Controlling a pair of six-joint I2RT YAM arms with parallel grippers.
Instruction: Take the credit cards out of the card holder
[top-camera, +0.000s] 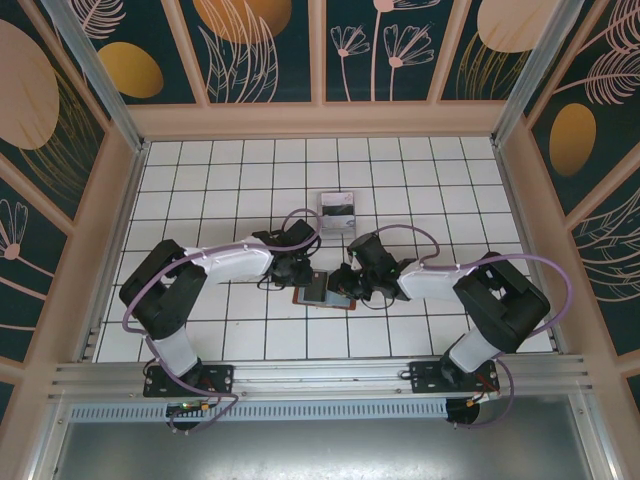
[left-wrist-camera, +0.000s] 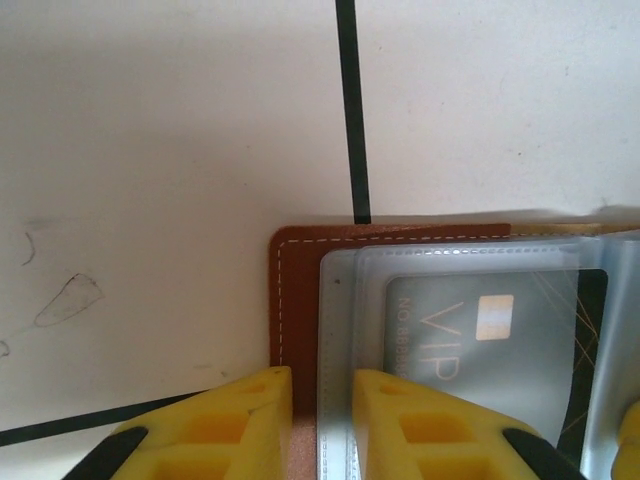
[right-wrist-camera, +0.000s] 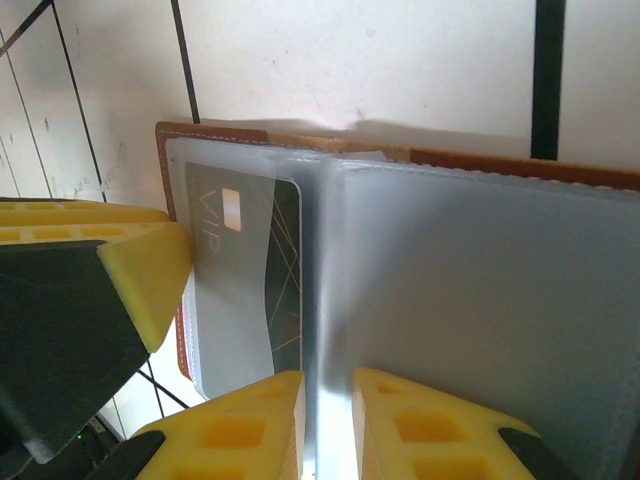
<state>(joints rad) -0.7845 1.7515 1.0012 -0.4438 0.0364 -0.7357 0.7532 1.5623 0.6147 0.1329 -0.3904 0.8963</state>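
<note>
From above, the holder (top-camera: 320, 292) lay open on the tiled table (top-camera: 200, 200), just below the centre of the frame. The left fingers (top-camera: 297, 272) were at its left edge and the right fingers (top-camera: 352, 283) at its right half. A clear stand (top-camera: 336, 210) with something dark in it stood well apart, higher in the frame and out of the way.

In the left wrist view, the left fingers (left-wrist-camera: 250, 425) at the bottom edge were closed narrowly on the holder's brown left border. A dark card (left-wrist-camera: 500, 340) marked VIP sat to the right inside a clear sleeve (left-wrist-camera: 350, 300).

In the right wrist view, the right fingers (right-wrist-camera: 420, 430) at the bottom were closed narrowly on the holder's middle leaf at the fold. The VIP card (right-wrist-camera: 250, 270) lay in the left pocket, and a left finger pressed in from the left edge.

The step looked like pinning and spreading the holder, with no card drawn out yet. Next, one arm should probably hold the holder down while the other let go and pinched the card's exposed end. The sleeve over the card and the crowded fingers were the main obstacles.
</note>
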